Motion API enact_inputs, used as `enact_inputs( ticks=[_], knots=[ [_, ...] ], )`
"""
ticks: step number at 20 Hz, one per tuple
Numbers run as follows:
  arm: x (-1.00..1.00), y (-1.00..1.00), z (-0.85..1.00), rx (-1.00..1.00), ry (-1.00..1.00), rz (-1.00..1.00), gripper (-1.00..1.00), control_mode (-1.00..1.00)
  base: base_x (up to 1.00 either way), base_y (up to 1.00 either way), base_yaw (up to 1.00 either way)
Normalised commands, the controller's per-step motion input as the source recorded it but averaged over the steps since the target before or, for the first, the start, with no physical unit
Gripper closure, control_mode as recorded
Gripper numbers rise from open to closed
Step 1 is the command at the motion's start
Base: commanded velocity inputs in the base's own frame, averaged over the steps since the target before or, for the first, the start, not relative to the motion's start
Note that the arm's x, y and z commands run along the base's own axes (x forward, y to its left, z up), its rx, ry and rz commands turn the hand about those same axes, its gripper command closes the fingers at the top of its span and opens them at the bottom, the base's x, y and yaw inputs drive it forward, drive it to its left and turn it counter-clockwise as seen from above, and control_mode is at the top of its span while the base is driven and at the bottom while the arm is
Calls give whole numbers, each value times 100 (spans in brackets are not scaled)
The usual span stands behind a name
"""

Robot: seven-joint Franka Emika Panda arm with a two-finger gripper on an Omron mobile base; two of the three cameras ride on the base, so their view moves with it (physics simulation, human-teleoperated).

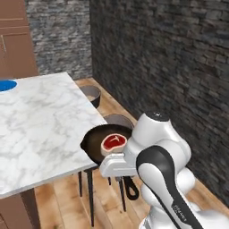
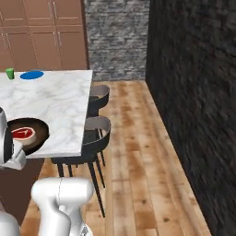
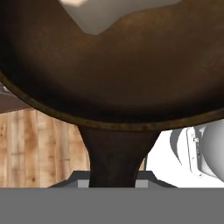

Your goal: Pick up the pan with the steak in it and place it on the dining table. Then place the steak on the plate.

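The black-brown pan [image 1: 96, 144] sits at the near right corner of the marble dining table [image 1: 40, 120], partly overhanging its edge; I cannot tell whether it rests on the top. The red steak [image 1: 113, 142] with a pale fat rim lies inside the pan. My gripper [image 1: 119, 178] is shut on the pan's handle, whose loop end [image 1: 131, 191] sticks out below the hand. In the right base view the pan [image 2: 38, 134] and steak [image 2: 24, 133] show at the table's [image 2: 55, 101] near edge. The hand view looks along the handle [image 3: 116, 153] into the pan [image 3: 109, 70]. The blue plate [image 1: 6, 85] [image 2: 32, 74] lies at the far end.
Two dark stools [image 2: 94, 130] [image 2: 99, 95] stand along the table's right side, over a wooden floor. A small green cup [image 2: 10, 73] stands beside the plate. A dark stone wall [image 2: 193, 92] runs along the right, and wooden cabinets [image 2: 41, 32] stand behind the table.
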Motion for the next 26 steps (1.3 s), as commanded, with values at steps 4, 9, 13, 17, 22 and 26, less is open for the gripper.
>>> enact_inputs(
  ticks=[4, 9, 13, 17, 22, 26],
  knots=[
    [0, 0, 0, 0, 0, 0, 100, 100, 17, -72, 3],
    [0, 0, 0, 0, 0, 0, 100, 100, 16, -100, 0],
    [0, 0, 0, 0, 0, 0, 100, 100, 17, -100, 0],
    [0, 0, 0, 0, 0, 0, 100, 100, 19, -98, 2],
    [0, 0, 0, 0, 0, 0, 100, 100, 62, -68, 3],
    [0, 0, 0, 0, 0, 0, 100, 100, 100, -11, 0]
  ],
)
